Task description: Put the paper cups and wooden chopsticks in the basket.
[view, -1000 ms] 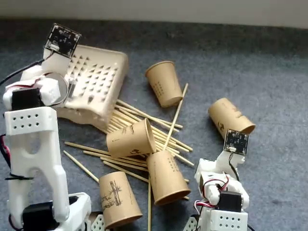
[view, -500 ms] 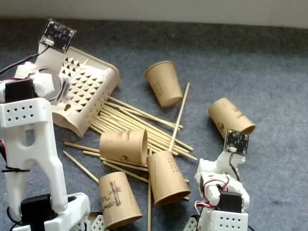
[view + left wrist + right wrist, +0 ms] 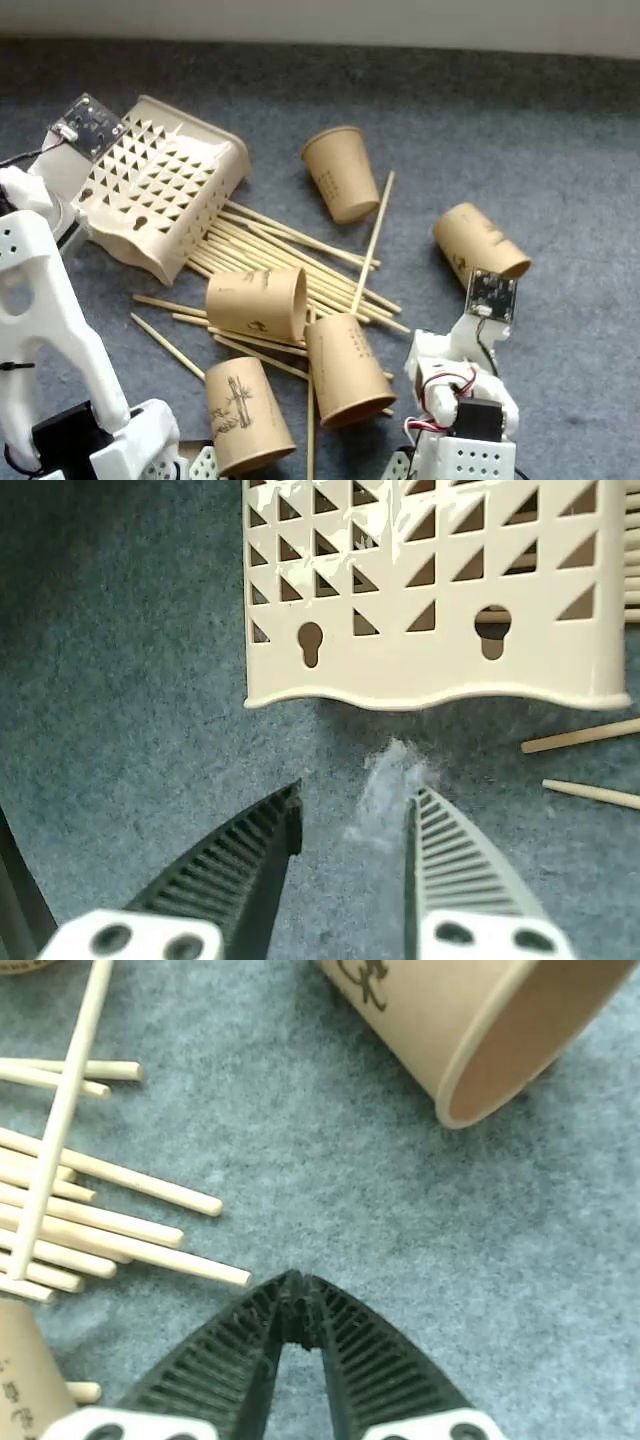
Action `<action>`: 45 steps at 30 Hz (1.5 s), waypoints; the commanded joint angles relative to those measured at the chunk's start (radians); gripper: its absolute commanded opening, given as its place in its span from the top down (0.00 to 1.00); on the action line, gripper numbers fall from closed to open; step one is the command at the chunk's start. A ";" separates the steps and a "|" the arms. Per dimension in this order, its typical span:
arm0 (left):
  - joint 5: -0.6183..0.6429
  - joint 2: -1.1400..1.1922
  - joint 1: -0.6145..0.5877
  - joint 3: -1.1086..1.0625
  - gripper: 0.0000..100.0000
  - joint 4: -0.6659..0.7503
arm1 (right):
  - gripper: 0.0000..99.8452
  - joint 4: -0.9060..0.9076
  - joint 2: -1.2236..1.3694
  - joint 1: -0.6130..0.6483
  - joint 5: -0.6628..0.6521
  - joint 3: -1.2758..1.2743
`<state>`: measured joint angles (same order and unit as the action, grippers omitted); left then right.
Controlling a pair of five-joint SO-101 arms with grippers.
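Grey carpet, tipped basket, left gripper fingers parted, right gripper fingers together, paper cups with illegible print

Soft, even light — faint shadows, slight blur.

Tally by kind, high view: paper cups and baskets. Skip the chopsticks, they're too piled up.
Paper cups: 5
Basket: 1
Total: 6
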<state>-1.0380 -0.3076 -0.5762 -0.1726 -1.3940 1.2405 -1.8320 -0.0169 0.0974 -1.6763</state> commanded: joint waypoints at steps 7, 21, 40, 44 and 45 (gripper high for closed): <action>-0.120 -0.013 -0.007 -0.262 0.83 0.370 | 0.99 0.010 -0.005 -0.008 0.008 -0.113; 0.058 -0.013 0.019 -0.636 0.83 1.016 | 0.99 0.010 -0.005 -0.008 0.008 -0.113; 0.061 -0.087 0.087 -0.680 0.98 0.991 | 0.99 0.010 -0.005 -0.008 0.008 -0.113; 0.068 -0.243 0.122 -0.656 1.00 0.801 | 0.99 0.010 -0.005 -0.008 0.008 -0.113; 0.091 -0.286 0.137 -0.648 1.00 0.753 | 0.99 0.010 -0.005 -0.008 0.008 -0.113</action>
<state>-0.9843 -0.4611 -0.4994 -0.8600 -0.5209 1.2405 -1.8320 -0.0169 0.0974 -1.6763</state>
